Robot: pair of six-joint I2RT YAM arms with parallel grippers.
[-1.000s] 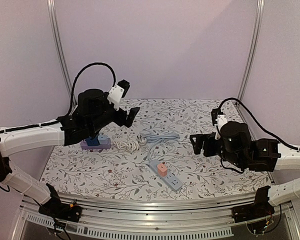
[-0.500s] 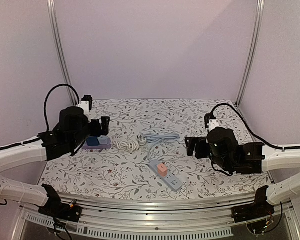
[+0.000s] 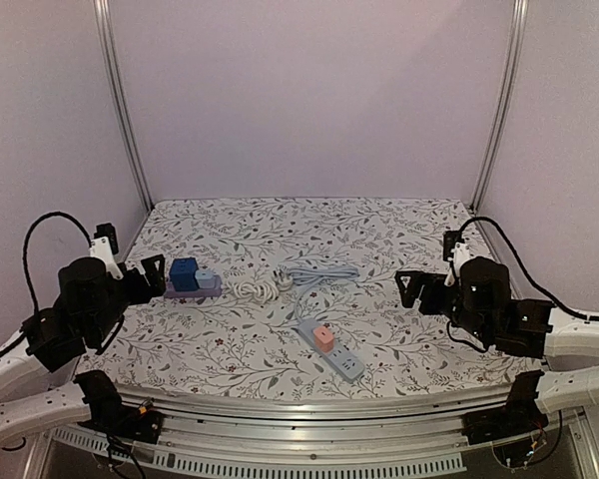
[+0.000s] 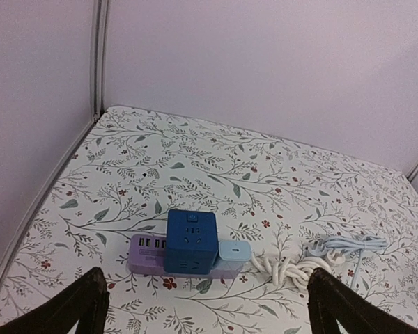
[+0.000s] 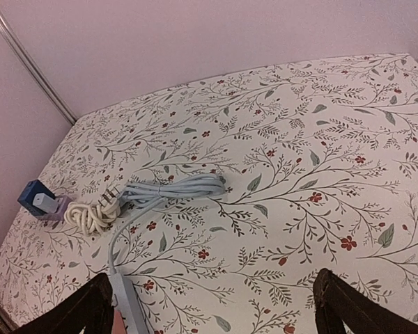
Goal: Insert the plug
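Note:
A purple power strip [image 4: 145, 252] lies at the table's left with a blue cube plug [image 4: 190, 240] and a small pale charger [image 4: 235, 252] seated in it. From above, the cube [image 3: 184, 273] stands upright on the strip [image 3: 175, 291]. My left gripper [image 3: 145, 274] hangs open to the left of it, its fingers [image 4: 90, 299] wide apart and empty. A grey-blue power strip [image 3: 334, 351] at centre front carries a pink plug [image 3: 323, 337]. My right gripper [image 3: 419, 289] is open and empty, to the right of that strip.
A coiled white cable [image 3: 252, 288] lies right of the purple strip. A bundled pale blue cable [image 5: 174, 186] with its pronged plug [image 5: 110, 197] free on the cloth runs to the grey-blue strip [image 5: 129, 306]. Frame posts [image 3: 120, 110] and walls close in the table.
The left arm has swung left and down, away from above the purple strip, uncovering the blue cube. The right arm has drawn back to the right. Both grippers stayed open.

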